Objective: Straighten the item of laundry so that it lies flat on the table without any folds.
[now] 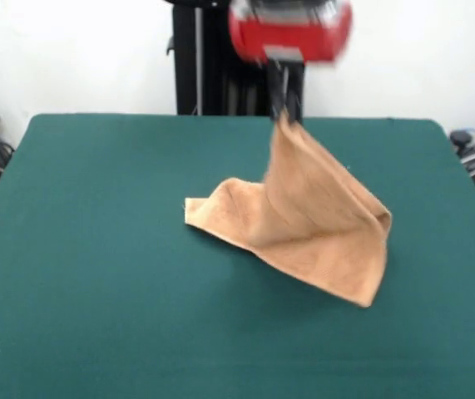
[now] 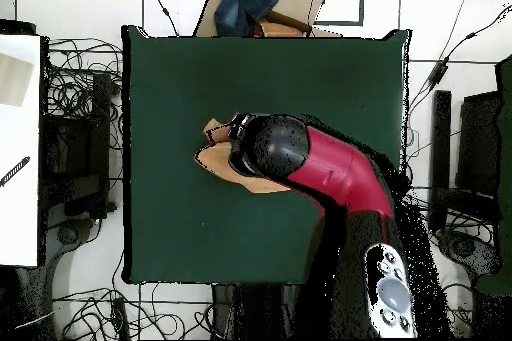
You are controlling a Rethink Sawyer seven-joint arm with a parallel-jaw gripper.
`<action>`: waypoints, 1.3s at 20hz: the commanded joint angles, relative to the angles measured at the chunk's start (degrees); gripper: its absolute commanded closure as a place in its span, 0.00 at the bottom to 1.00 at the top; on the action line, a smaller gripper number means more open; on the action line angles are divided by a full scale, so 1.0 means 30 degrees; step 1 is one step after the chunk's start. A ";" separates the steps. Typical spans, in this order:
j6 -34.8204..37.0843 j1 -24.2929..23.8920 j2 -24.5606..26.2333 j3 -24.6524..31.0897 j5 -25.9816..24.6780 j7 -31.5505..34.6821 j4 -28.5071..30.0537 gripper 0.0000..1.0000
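The peach-orange towel (image 1: 312,224) hangs by one corner from my gripper (image 1: 285,112), which is shut on that corner above the middle of the green table (image 1: 96,249). The cloth drapes down in a tent shape, with its lower edge and a left corner (image 1: 195,212) resting on the felt. Seen from overhead, the red arm (image 2: 330,172) covers most of the towel (image 2: 215,157); only its left edge shows past the arm's round black head, and the gripper itself is hidden.
A cardboard box with dark cloth (image 2: 262,5) sits beyond the table's far edge in the overhead view. Cables and black equipment (image 2: 75,147) crowd the floor on both sides of the table. A white board (image 2: 20,147) stands at the left.
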 commanded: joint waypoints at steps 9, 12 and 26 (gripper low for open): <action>0.8614 -0.1648 -0.6274 0.0769 -0.1914 -0.2601 0.1064 1.00; 0.8463 -0.1405 -0.6760 0.0799 -0.1862 -0.2079 0.1575 1.00; 0.7824 -0.0777 -0.7783 0.0743 -0.1249 -0.0942 0.2952 1.00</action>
